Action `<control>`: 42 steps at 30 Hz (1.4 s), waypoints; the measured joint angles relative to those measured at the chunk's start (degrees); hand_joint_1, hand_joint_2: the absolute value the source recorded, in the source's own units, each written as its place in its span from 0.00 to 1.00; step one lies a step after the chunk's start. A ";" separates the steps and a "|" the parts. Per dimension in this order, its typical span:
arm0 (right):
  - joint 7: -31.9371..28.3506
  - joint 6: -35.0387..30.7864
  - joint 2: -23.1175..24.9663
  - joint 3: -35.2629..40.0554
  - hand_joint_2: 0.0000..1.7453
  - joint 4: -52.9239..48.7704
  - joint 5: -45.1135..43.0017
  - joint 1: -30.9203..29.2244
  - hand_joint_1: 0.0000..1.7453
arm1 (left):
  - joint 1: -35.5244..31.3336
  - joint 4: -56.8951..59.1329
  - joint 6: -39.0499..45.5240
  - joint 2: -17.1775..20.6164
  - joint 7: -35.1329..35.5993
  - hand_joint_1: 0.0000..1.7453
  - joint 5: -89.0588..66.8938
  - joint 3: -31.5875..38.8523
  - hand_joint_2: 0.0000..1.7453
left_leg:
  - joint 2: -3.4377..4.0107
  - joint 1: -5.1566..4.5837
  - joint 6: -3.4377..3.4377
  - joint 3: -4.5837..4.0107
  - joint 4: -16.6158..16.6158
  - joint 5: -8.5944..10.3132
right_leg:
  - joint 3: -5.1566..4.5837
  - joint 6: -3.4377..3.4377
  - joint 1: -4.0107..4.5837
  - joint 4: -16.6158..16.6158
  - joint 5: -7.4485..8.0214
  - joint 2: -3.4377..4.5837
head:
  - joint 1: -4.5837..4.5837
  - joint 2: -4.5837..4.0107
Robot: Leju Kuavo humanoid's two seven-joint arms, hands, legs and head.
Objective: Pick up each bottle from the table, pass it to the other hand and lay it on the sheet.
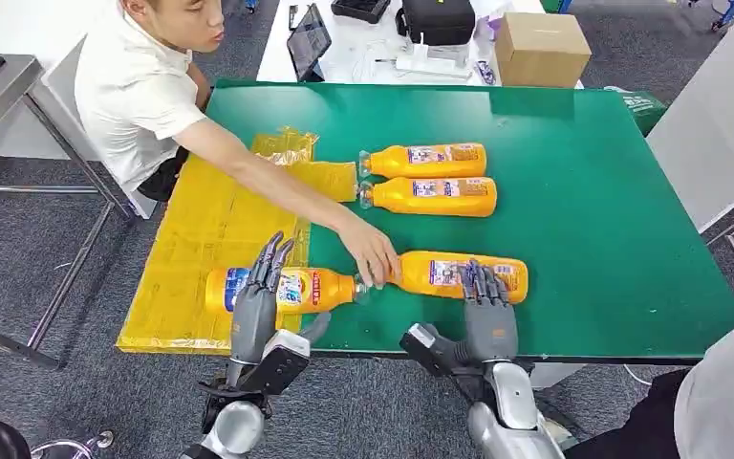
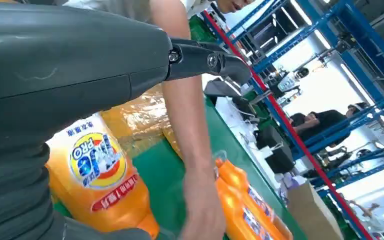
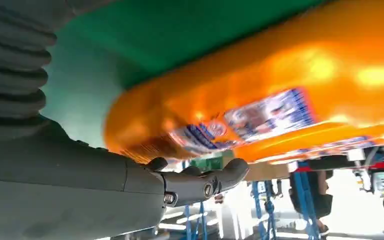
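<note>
— So what did the head view show?

— Four orange bottles lay on the green worktop (image 1: pixel 583 191). One bottle (image 1: pixel 287 290) rested on the yellow sheet (image 1: pixel 201 239) at the near left edge, with the left hand (image 1: pixel 260 301) over it, fingers (image 1: pixel 269 260) straight and spread, gripping nothing I could see. The right hand (image 1: pixel 485 304) had its fingers extended onto the near bottle (image 1: pixel 464 275), resting on it rather than closed round it. A person's hand (image 1: pixel 371 253) reached in between those two bottles. Two further bottles (image 1: pixel 427 178) lay side by side farther back.

— And the left wrist view?

— Close up, the labelled bottle (image 2: pixel 100 180) on the sheet, the grey palm and index finger raised clear of it, and the person's forearm (image 2: pixel 190 125) across the middle.

— The right wrist?

— Blurred: an orange bottle (image 3: pixel 260 95) on the green, the fingers (image 3: pixel 205 182) beside it, not wrapped around it.
</note>
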 measured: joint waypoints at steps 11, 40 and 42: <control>2.69 0.00 -2.95 0.07 1.00 2.82 1.86 -3.12 0.00 | 0.81 -2.49 -0.74 0.44 -0.28 0.00 1.57 -2.01 1.00 | 0.01 0.00 0.01 0.00 0.00 0.01 | 0.01 0.00 0.00 0.00 0.00 0.00 | 0.02 0.00; 7.59 26.31 -5.72 6.34 1.00 21.51 -2.38 -20.54 1.00 | -0.70 -2.27 -4.83 0.72 0.48 0.00 5.86 -6.27 1.00 | 0.64 0.01 0.01 1.29 -0.03 -0.11 | 0.36 -0.05 0.02 -0.11 0.15 0.47 | 0.04 0.00; 6.78 27.80 -5.92 7.32 1.00 21.83 -1.92 -20.85 1.00 | -0.84 -2.25 -5.16 0.74 0.61 0.00 5.99 -6.42 1.00 | 0.71 0.01 0.00 1.39 -0.03 -0.13 | 0.42 -0.07 0.02 -0.12 0.17 0.62 | -0.02 0.00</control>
